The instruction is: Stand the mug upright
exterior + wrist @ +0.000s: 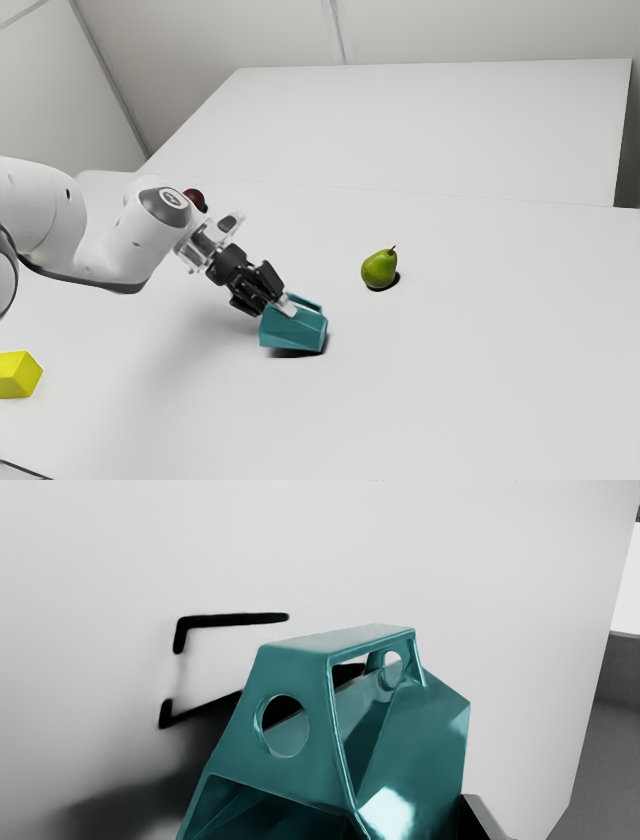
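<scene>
At the surface [470, 390] are one sideways mug [291, 332], one pear [378, 270], one block [16, 375], one red ball [194, 197], and one tool [285, 305], gripping or not I cannot tell

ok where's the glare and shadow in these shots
Wrist view: a bright white glare patch on the mug, hard black shadow strips on the table beside it, plus a wider, soft-edged dark shadow; exterior view: small dark shadows by the mug and the pear, and a faint grey shade on the table near the arm.
</scene>
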{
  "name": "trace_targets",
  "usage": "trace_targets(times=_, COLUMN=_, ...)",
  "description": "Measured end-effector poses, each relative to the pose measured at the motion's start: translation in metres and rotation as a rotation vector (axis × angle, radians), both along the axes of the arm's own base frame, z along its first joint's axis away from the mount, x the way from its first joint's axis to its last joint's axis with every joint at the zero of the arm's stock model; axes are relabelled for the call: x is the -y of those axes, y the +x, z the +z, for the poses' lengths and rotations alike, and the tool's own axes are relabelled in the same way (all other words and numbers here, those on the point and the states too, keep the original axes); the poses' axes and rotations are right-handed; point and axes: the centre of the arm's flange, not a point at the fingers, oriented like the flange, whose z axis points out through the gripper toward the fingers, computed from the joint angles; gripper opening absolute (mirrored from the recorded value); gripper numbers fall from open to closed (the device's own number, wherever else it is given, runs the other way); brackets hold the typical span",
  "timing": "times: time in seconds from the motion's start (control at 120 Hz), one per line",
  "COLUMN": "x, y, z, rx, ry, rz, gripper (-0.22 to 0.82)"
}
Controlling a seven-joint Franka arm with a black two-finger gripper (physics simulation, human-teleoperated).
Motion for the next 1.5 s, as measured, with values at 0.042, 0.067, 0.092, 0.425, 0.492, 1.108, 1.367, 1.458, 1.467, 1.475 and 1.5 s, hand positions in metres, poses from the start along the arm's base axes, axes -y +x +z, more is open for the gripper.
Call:
trace_targets(times=0.042, x=0.000, y=0.000, z=0.001, rx=0.003, ry=0.000, rz=0.001, gripper=0.02)
trace_targets(times=0.067, x=0.000, y=0.000, z=0.002, rx=0.006, ry=-0.001, rz=0.001, gripper=0.01)
trace_targets(times=0.092, x=0.000, y=0.001, z=0.004, rx=0.010, ry=-0.002, rz=0.002, gripper=-0.01)
trace_targets(times=0.425, x=0.011, y=0.003, z=0.017, rx=0.040, ry=-0.029, rz=0.004, gripper=-0.14)
trace_targets(times=0.492, x=0.011, y=0.003, z=0.023, rx=0.051, ry=-0.025, rz=0.002, gripper=-0.15)
trace_targets(times=1.108, x=0.015, y=0.010, z=0.089, rx=0.270, ry=0.424, rz=-0.254, gripper=-0.17)
trace_targets(times=1.367, x=0.007, y=0.007, z=0.092, rx=0.279, ry=0.603, rz=-0.344, gripper=-0.17)
trace_targets(times=1.458, x=0.003, y=0.008, z=0.092, rx=0.277, ry=0.649, rz=-0.368, gripper=-0.17)
trace_targets(times=1.467, x=0.002, y=0.008, z=0.092, rx=0.277, ry=0.652, rz=-0.369, gripper=-0.17)
trace_targets(times=1.475, x=0.002, y=0.008, z=0.092, rx=0.276, ry=0.656, rz=-0.371, gripper=-0.17)
trace_targets(times=1.5, x=0.001, y=0.008, z=0.091, rx=0.276, ry=0.667, rz=-0.377, gripper=-0.17)
